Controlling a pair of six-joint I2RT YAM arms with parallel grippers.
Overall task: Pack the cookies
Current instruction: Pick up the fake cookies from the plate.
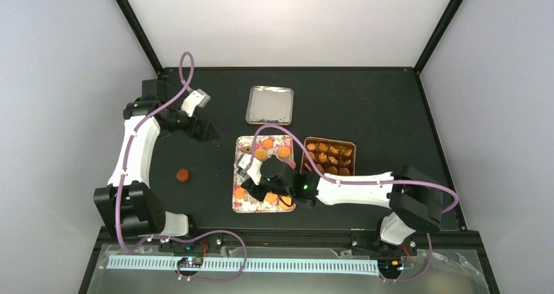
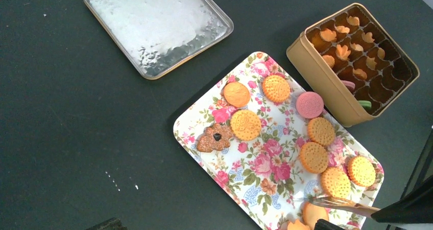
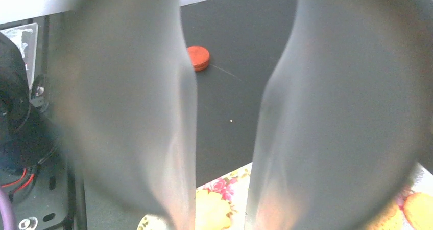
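I find my right claw (image 1: 247, 191) narrowed over an orange cookie (image 3: 210, 209), grip unconfirmed, and my left claw (image 1: 202, 130) idle and spread wide; about ten cookies (image 2: 245, 125) remain on the floral tray (image 2: 255, 189), a reddish disc (image 1: 183, 174) lies loose on the tabletop (image 1: 366, 111), and the tin (image 2: 316, 71) is part-filled.

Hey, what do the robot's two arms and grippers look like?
The left arm and right arm have white shells with black joints and bases. A purple cable loops along each. The left gripper and right gripper are black. A small green light glows on the right arm.
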